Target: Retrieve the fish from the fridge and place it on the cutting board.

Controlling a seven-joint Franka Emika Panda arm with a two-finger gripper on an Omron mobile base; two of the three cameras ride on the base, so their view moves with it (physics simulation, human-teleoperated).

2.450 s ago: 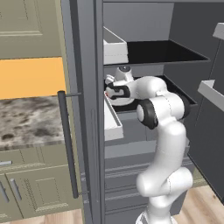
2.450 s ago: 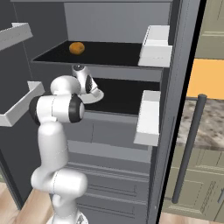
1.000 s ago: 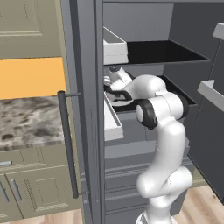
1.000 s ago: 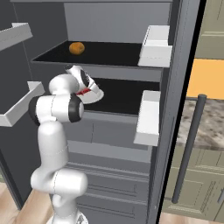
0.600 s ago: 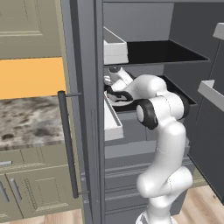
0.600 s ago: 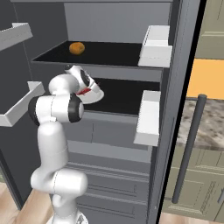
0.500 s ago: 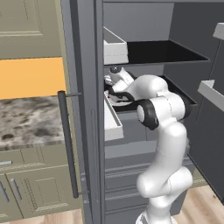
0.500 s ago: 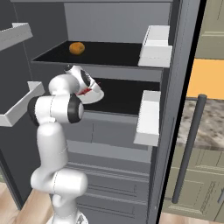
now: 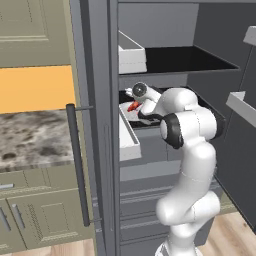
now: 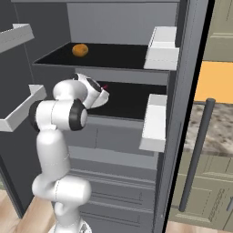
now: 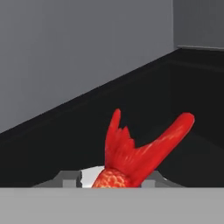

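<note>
The fridge (image 9: 97, 150) stands open, and my arm reaches onto its black middle shelf (image 10: 132, 102). The red-orange fish (image 11: 131, 153) sticks up from the bottom middle of the hand view, forked tail upward, with its scaly body between the fingers. My gripper (image 11: 114, 183) is shut on it, just above the round white plate (image 10: 96, 101). In the left base view, the fish (image 9: 132, 106) is a red spot at my gripper (image 9: 134, 103). In the right base view, it (image 10: 105, 86) shows at the gripper (image 10: 103, 89). The cutting board is out of view.
An orange (image 10: 80, 50) lies on the upper shelf. White door bins (image 10: 154, 120) hang on the right door and another bin (image 9: 130, 135) hangs close to my hand. The door's long bar handle (image 9: 77, 165) stands in front of a marble counter (image 9: 30, 140) and beige cabinets.
The hand has turned over the plate, and the red fish now shows at the fingertips. Over the last second, the hand has clearly moved.
</note>
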